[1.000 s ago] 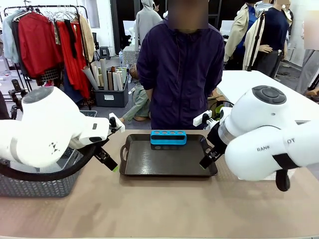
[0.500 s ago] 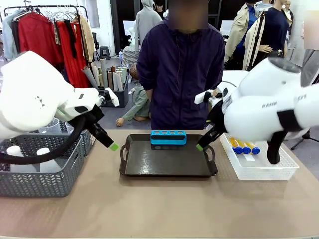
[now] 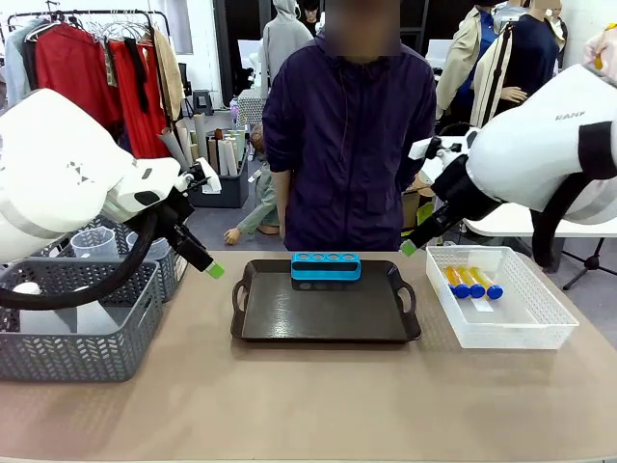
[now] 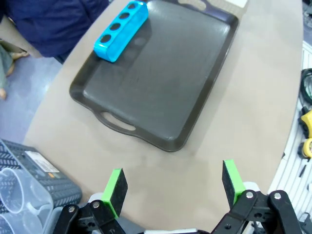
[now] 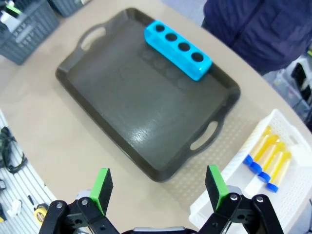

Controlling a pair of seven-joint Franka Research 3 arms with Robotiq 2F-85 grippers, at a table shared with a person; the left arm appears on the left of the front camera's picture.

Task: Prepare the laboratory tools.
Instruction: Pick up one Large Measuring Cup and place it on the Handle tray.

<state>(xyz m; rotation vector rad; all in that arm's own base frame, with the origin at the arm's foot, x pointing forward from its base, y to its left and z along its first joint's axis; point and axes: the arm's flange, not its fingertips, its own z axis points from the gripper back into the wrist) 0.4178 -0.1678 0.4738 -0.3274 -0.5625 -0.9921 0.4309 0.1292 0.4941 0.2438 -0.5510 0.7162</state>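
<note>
Four yellow-filled tubes with blue caps point(image 3: 470, 282) lie in the white lattice basket point(image 3: 540, 323) at the right, and appear as tubes point(image 5: 269, 156) in the right wrist view. A clear beaker point(image 3: 96, 243) stands in the far grey mesh basket at the left. A whitish rounded top point(image 3: 27, 287) shows in the near grey basket point(image 3: 87, 338); I cannot tell whether it is the flask. My left gripper point(image 3: 207, 265) hangs open and empty left of the tray, seen as gripper point(image 4: 174, 184). My right gripper point(image 3: 409, 248) hovers open and empty between tray and white basket, seen as gripper point(image 5: 158, 184).
A dark tray point(image 3: 289, 318) lies in the middle of the table with a blue four-hole rack point(image 3: 326, 265) at its far edge. A person in a dark jacket stands just behind the tray. Bare tabletop runs along the front edge.
Both arms have lifted almost straight up at the tray's sides. The baskets' contents now show.
</note>
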